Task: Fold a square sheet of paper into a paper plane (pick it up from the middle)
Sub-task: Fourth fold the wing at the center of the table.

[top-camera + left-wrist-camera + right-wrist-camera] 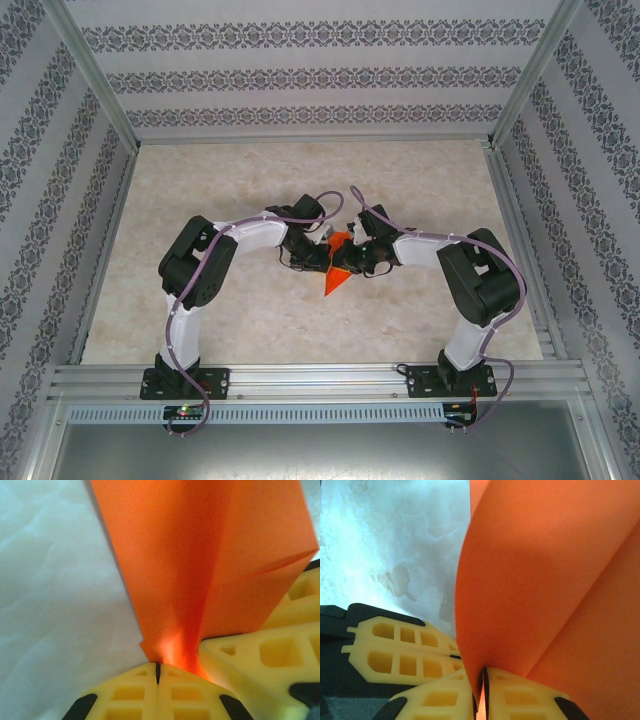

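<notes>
With left fingers (127,696) pinched shut on the paper plane (334,275) and right fingers slightly open around it, press its centre crease evenly without tugging.

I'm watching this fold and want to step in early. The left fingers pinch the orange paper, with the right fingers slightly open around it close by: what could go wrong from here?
1. The left fingers seem to pinch only a narrow end of the orange paper, so it might slip free if either arm pulls.
2. The right fingers are slightly open around the same paper right beside them; so crowded, they could bump or crumple the folds.
3. Opposite pulls could tear it along the crease.
</notes>
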`<state>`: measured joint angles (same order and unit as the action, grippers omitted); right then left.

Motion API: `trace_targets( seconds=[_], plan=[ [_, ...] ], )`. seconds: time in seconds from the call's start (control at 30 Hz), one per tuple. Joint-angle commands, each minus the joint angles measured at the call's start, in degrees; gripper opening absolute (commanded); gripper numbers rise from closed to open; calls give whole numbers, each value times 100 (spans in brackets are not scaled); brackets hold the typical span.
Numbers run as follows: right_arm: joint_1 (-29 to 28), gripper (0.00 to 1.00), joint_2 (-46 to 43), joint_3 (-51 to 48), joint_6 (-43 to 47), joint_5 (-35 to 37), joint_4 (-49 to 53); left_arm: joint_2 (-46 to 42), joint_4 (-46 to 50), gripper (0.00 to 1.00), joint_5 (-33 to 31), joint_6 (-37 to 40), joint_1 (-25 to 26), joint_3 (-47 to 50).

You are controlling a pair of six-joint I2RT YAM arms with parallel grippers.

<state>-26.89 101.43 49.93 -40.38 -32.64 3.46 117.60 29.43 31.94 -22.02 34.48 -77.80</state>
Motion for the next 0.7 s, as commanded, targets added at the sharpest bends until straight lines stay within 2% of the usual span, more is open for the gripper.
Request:
trace_targets(
  seconds=[0.0,0.2,0.67],
  plan=[
    [-45,16,70,119,-40,-99,-125,264,-280,5,-205,84,-37,90],
    [-45,21,-111,18,-120,-112,-319,263,-289,4,-197,75,-35,107],
    [97,24,-538,-213,-275,-71,-498,272,-315,4,-177,101,-46,129]
  ],
)
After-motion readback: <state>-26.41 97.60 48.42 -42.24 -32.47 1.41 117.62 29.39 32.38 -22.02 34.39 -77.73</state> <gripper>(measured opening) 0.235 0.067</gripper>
